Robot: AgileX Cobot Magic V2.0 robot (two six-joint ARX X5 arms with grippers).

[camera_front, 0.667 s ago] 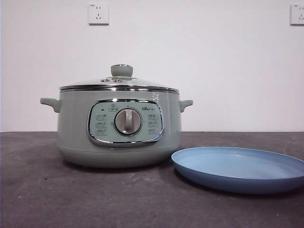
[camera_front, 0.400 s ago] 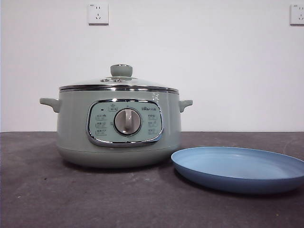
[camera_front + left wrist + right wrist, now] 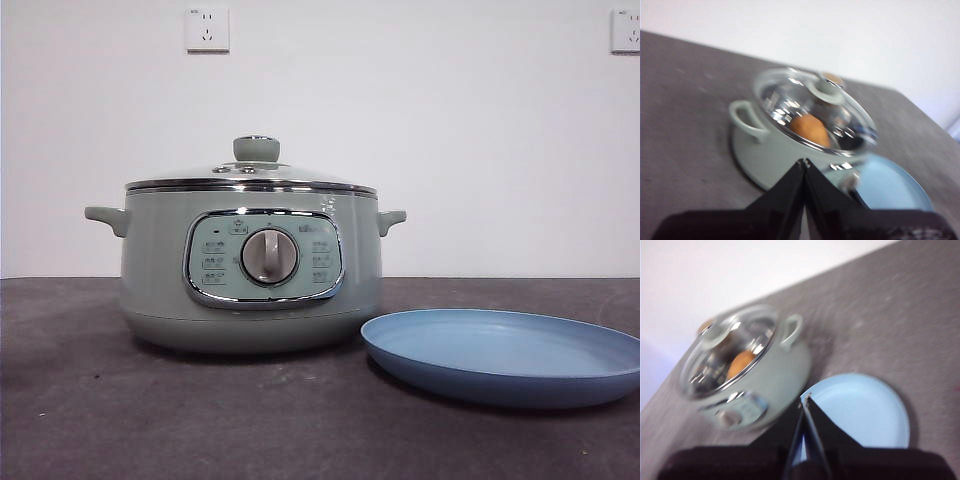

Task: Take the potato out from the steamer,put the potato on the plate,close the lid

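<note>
Sage-green, the steamer (image 3: 250, 270) sits left of centre on the dark table (image 3: 80, 400), its glass lid (image 3: 250, 177) on, so nothing is out yet. Just right and nearer lies the bare blue plate (image 3: 505, 355), handy for a short carry. Through the glass the potato (image 3: 811, 129) rests inside. Both arms wait above: the left gripper (image 3: 805, 162) and right gripper (image 3: 806, 397) are each clenched, holding nothing.

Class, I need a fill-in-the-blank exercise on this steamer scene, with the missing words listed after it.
1. The lid sits ____ the steamer.
2. Through the glass, the ____ shows inside the steamer.
3. The plate holds ____.
4. The left gripper and right gripper both have their jaws ____.

Missing words: on; potato; nothing; shut
</note>
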